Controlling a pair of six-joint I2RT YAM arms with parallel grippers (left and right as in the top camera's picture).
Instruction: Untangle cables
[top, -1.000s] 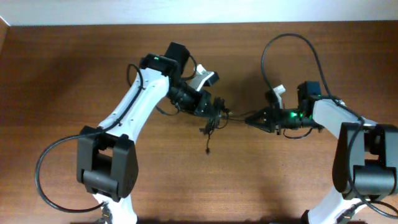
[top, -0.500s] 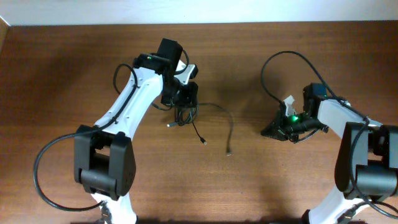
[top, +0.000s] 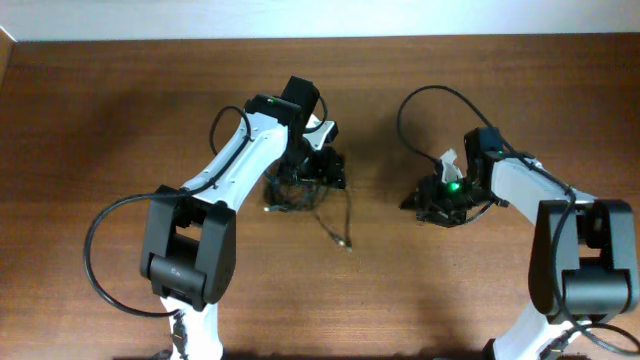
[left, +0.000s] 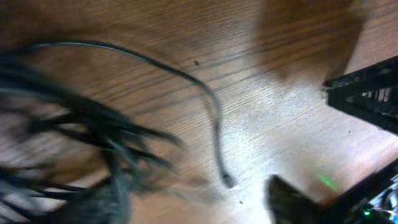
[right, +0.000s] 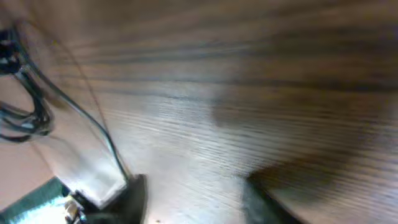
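White-shelled arms (top: 235, 160); black joints (top: 180, 265); looped black wires (top: 93, 270); green light (top: 453, 186)

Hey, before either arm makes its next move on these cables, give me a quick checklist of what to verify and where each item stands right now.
1. Right gripper empty: ok. Its fingers stand apart with only bare table between them.
2. Left gripper hold on the cable bundle: cannot tell. It sits right over the bundle and its wrist view is blurred.
3. Loose cable end free: ok. It trails out of the bundle onto the table, apart from both grippers.
4. Bundle untangled: not ok. The loops lie heaped together.
5. Right gripper clear of the cables: ok.
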